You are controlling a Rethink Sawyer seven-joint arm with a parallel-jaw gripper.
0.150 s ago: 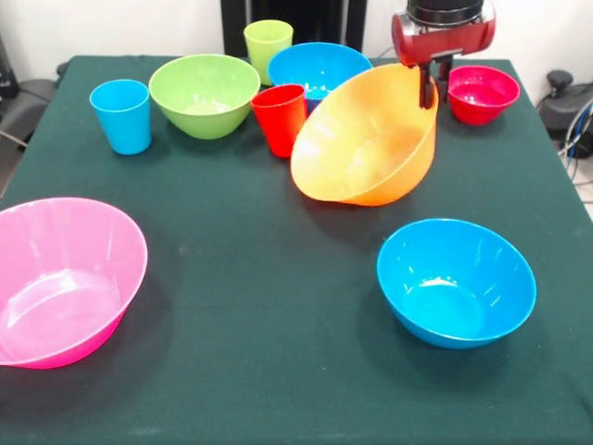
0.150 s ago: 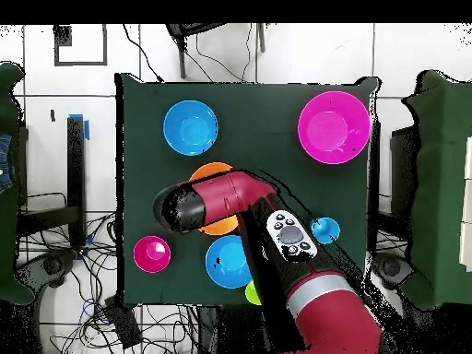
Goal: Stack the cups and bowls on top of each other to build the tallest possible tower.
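The two dark fingers (image 1: 427, 85) are clamped on the far rim of the orange bowl (image 1: 366, 139), one inside the wall and one outside, with the gripper (image 1: 434, 88) hanging straight down from the red wrist. The bowl is tipped steeply, its mouth turned toward the near side of the table (image 1: 278, 306), and its low edge seems to touch or nearly touch the cloth.

The grip is a thin pinch on glossy plastic at one point of a wide rim, so the bowl can pivot or slip out, most likely if the arm moves fast or the low edge drags on the cloth. If it swings, the nearest things to be hit are the red cup (image 1: 280, 119) just beside its left edge and the blue bowl (image 1: 318, 67) behind it; the cup would topple easily. The small red bowl (image 1: 483, 93) sits close on the other side of the gripper.

Farther out stand the green bowl (image 1: 205, 95), the blue cup (image 1: 121, 115) and the green cup (image 1: 268, 44); a second blue bowl (image 1: 456, 282) and the pink bowl (image 1: 63, 281) lie near the front. Nothing is nested yet, so a dropped base would cost the tower its start.
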